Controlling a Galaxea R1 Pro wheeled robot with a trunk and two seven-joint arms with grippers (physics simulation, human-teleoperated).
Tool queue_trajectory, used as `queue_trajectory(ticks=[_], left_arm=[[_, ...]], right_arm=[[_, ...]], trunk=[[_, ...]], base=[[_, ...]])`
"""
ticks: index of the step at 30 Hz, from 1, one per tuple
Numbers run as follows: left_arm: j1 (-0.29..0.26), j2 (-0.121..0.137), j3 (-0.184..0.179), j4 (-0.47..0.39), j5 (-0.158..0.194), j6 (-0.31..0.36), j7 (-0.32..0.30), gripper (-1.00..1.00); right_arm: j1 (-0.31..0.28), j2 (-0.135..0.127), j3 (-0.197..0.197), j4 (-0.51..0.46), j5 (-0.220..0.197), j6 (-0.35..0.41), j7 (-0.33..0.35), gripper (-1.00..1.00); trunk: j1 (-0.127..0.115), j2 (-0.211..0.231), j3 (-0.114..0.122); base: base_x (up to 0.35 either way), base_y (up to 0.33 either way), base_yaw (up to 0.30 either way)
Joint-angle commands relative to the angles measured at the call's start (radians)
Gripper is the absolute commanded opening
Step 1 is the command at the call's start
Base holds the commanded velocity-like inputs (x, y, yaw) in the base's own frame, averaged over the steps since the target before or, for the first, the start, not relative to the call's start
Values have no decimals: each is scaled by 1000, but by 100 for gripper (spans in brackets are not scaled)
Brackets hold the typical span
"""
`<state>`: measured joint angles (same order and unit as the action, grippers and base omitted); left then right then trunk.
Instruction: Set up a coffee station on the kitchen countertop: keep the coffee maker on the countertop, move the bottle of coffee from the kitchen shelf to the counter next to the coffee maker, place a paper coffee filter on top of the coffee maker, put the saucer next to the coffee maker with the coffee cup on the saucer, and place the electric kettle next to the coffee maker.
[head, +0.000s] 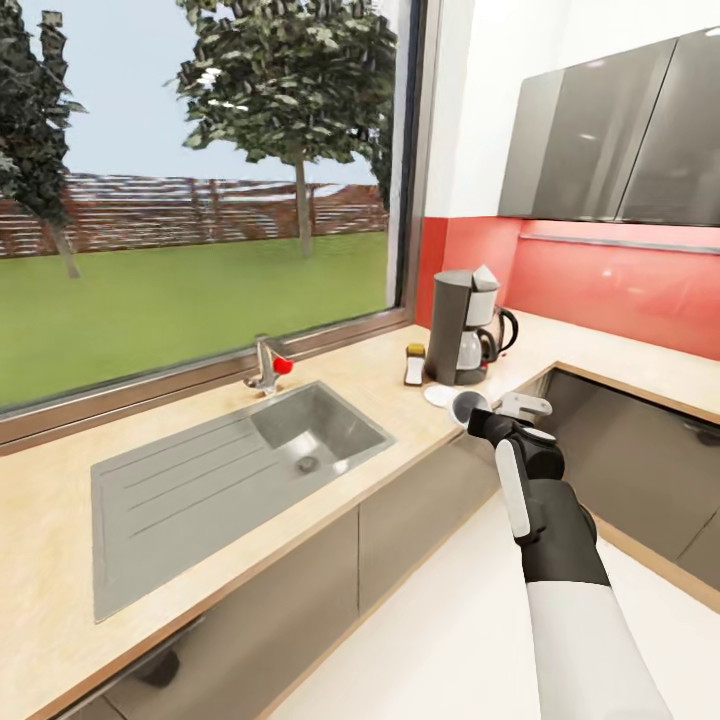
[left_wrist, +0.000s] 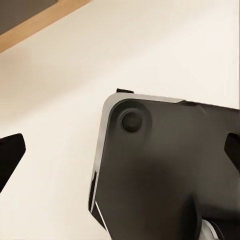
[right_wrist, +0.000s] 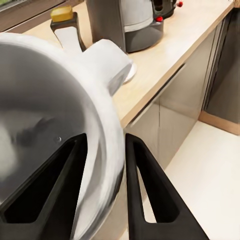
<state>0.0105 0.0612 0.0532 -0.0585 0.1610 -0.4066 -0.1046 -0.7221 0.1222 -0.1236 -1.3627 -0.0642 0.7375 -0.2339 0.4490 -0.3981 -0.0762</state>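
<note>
In the head view the right gripper (head: 478, 408) reached toward the corner of the table (head: 60, 520) at centre right of the frame, its jaws closed on the coffee cup (head: 466, 405), which hung at the table's front edge just in front of the saucer (head: 437, 396). Behind the saucer stood the coffee maker (head: 462, 327), with the paper coffee filter (head: 485, 279) on its top, the bottle of coffee (head: 414, 365) just to its left and the electric kettle (head: 500, 335) partly hidden behind its right side. A steel sink (head: 215, 480) lay in the table at left of centre, under the window (head: 200, 180).

The right wrist view brought the grip close: the cup's white wall (right_wrist: 45, 130) sat pinched between the two black fingers (right_wrist: 145, 195), its handle pointing toward the bottle (right_wrist: 66, 29) and the coffee maker's base (right_wrist: 130, 25).

The left wrist view looked down on pale floor (left_wrist: 60, 90) and a dark rounded plate of the robot (left_wrist: 170, 165); I could not tell how the left jaws stood.
</note>
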Motion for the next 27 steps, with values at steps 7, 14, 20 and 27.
queue_trajectory(ticks=[7, 14, 20, 27], left_arm=[[0, 2, 5, -1, 9, 1, -10, 100], [3, 11, 3, 4, 6, 9, 35, 100], [7, 14, 2, 14, 3, 14, 94, 100], [11, 14, -1, 17, 2, 18, 103, 100]], right_arm=[[-1, 1, 0, 14, -5, 3, -6, -100], [-1, 5, -1, 154, -8, 3, -6, -100], [-4, 13, 1, 297, -11, 28, -10, -100], [-70, 44, 0, 304, -11, 310, -13, -100]], trunk=[[1, -2, -2], [1, -2, -2], [1, -2, -2], [1, -2, -2]], base=[[244, -234, 0], [245, -234, 0], [245, -234, 0], [245, -234, 0]])
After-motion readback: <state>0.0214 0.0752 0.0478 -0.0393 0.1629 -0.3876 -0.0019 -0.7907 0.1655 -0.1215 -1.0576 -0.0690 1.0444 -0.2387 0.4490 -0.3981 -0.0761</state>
